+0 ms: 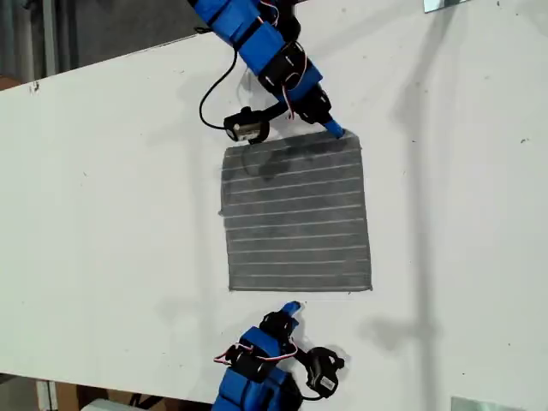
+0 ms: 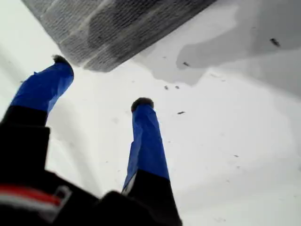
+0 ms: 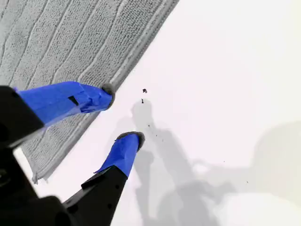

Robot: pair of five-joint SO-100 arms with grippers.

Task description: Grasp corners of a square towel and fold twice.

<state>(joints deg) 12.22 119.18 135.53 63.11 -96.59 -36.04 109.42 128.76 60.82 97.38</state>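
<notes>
A soft grey towel [image 1: 296,216] with thin pale stripes is seen lying flat and square on a smooth white table [image 1: 103,214]. The second gripper [image 3: 124,115] is held at the towel's ribbed edge, its blue fingers narrowly parted, holding nothing. The first gripper [image 2: 101,84] is seen near one corner [image 2: 96,66], its fingers spread wide and empty.
</notes>
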